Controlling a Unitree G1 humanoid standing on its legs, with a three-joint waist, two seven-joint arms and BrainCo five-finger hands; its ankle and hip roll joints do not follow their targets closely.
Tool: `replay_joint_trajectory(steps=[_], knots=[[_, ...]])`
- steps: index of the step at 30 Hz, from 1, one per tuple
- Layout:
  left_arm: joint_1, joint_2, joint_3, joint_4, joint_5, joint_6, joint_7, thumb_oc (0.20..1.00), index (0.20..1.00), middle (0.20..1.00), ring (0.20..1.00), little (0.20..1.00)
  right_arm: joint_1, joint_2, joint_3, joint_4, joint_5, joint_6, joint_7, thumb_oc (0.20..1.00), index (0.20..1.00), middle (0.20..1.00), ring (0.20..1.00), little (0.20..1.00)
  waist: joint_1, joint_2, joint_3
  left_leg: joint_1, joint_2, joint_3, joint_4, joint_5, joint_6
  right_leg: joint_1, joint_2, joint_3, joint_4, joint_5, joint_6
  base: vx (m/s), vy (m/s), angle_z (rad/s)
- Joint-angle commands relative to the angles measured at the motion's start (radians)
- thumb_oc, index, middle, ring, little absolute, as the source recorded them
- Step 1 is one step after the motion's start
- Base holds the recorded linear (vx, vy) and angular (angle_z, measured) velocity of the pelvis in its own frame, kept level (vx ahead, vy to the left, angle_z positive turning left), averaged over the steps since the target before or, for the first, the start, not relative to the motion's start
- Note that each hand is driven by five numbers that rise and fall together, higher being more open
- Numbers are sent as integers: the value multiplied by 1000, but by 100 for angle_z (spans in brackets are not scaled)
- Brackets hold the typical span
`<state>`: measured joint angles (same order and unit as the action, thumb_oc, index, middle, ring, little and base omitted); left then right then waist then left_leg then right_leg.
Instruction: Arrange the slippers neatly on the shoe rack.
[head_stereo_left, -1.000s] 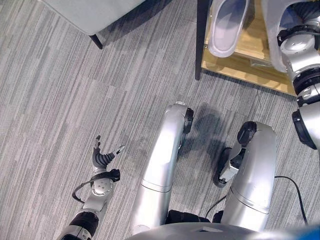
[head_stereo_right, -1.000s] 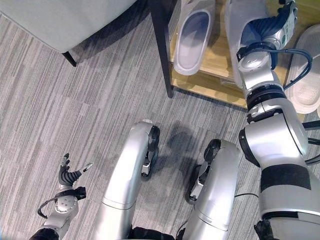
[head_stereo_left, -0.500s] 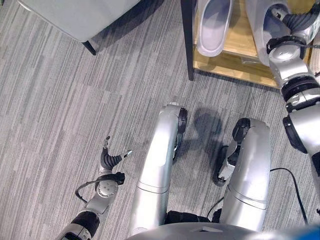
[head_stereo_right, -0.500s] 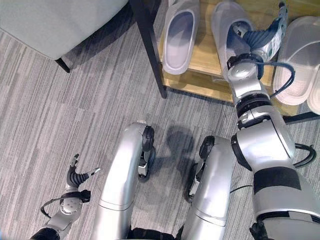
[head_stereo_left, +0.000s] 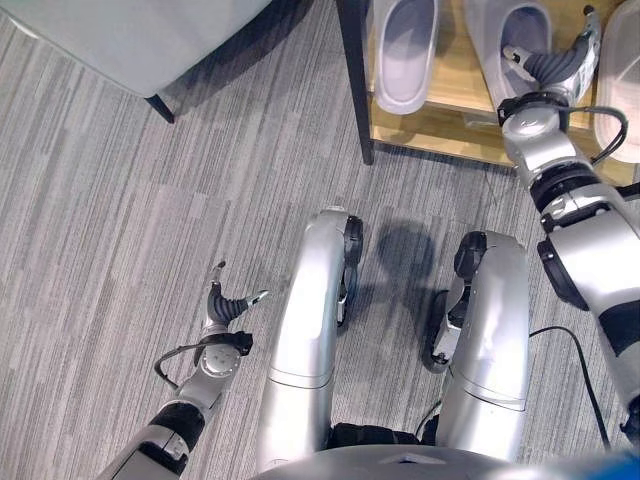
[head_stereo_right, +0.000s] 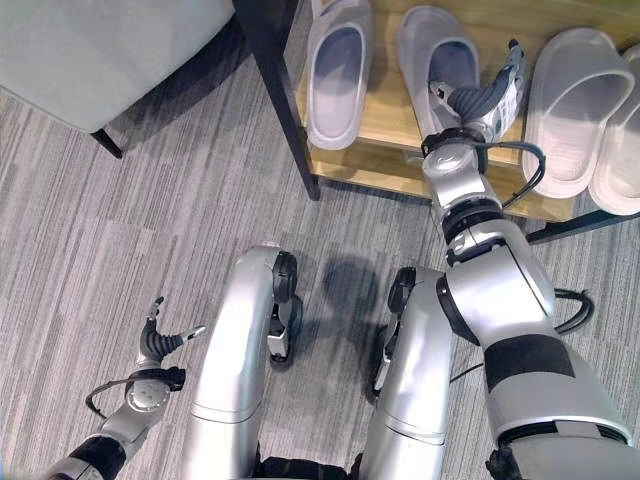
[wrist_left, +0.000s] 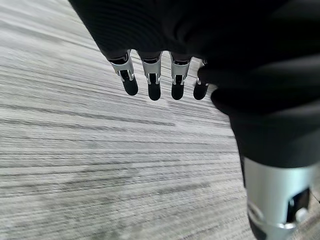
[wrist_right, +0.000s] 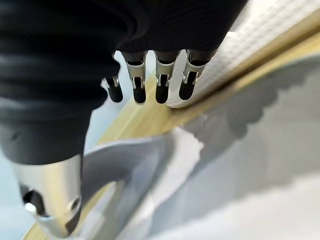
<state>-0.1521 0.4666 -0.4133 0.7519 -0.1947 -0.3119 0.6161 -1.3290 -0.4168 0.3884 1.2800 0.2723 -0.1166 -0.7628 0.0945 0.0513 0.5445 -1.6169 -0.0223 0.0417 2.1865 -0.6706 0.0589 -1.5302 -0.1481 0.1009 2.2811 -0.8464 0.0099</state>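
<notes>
4 pale grey foam slippers (head_stereo_right: 338, 70) on 1 wooden shoe rack (head_stereo_right: 395, 135); right hand (head_stereo_right: 478, 98) spread wide over the 2nd. Left hand (head_stereo_right: 160, 340) relaxed above carpet.

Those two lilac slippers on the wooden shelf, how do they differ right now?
The left slipper lies alone, nearest the rack's dark post; nothing touches it. The right slipper has the robot's right hand over its opening, thumb inside it and fingers straight beside it. The left slipper points straight up the shelf; the right slipper tilts slightly leftward. Both share colour and shape, toes pointing away from the robot.
</notes>
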Motion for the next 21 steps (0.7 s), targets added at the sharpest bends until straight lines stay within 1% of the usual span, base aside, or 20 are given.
replay_joint_trajectory(steps=[1, 3, 6, 10, 16, 21], knots=[[54, -7, -39, -34, 27, -2, 16, 1000, 1000, 1000, 1000, 1000, -18, -9, 23, -71, 46, -75, -41, 1000, 1000, 1000, 1000, 1000, 49, 3, -25, 47, -9, -31, 107, -135, 4, -19, 15, 78, 18, 210, -68, -17, -20, -13], [56, -15, -37, -19, 30, 7, 10, 1000, 1000, 1000, 1000, 1000, 39, 22, -24, -163, 70, -102, -58, 1000, 1000, 1000, 1000, 1000, 40, 2, -25, 47, -11, -30, 113, -136, 7, -20, 23, 84, 26, 210, -67, -6, -12, -5], [59, -20, -32, -4, 39, 12, 5, 1000, 1000, 1000, 1000, 1000, 90, 29, -70, -252, 83, -121, -67, 1000, 1000, 1000, 1000, 1000, 29, -1, -25, 47, -9, -27, 125, -133, 7, -24, 30, 86, 39, 211, -63, 14, -14, -6], [49, -26, -22, 10, 47, 14, 16, 1000, 1000, 1000, 1000, 1000, 150, 37, -95, -321, 75, -141, -60, 1000, 1000, 1000, 1000, 1000, 22, -4, -25, 47, -8, -28, 143, -128, 10, -30, 32, 91, 54, 214, -62, 21, -14, -6], [42, -24, -4, 12, 67, 21, 22, 1000, 1000, 1000, 1000, 1000, 225, 58, -84, -430, 8, -141, -44, 1000, 1000, 1000, 1000, 1000, 13, -12, -25, 47, -7, -31, 153, -124, 10, -27, 37, 92, 63, 216, -61, 1, -5, -2], [36, -34, 27, 17, 59, 22, 29, 1000, 1000, 1000, 1000, 1000, 315, 94, -78, -574, -37, -148, -19, 1000, 1000, 1000, 1000, 1000, 4, -22, -25, 47, -7, -39, 166, -118, 8, -29, 42, 85, 71, 215, -62, -10, -22, -3]])
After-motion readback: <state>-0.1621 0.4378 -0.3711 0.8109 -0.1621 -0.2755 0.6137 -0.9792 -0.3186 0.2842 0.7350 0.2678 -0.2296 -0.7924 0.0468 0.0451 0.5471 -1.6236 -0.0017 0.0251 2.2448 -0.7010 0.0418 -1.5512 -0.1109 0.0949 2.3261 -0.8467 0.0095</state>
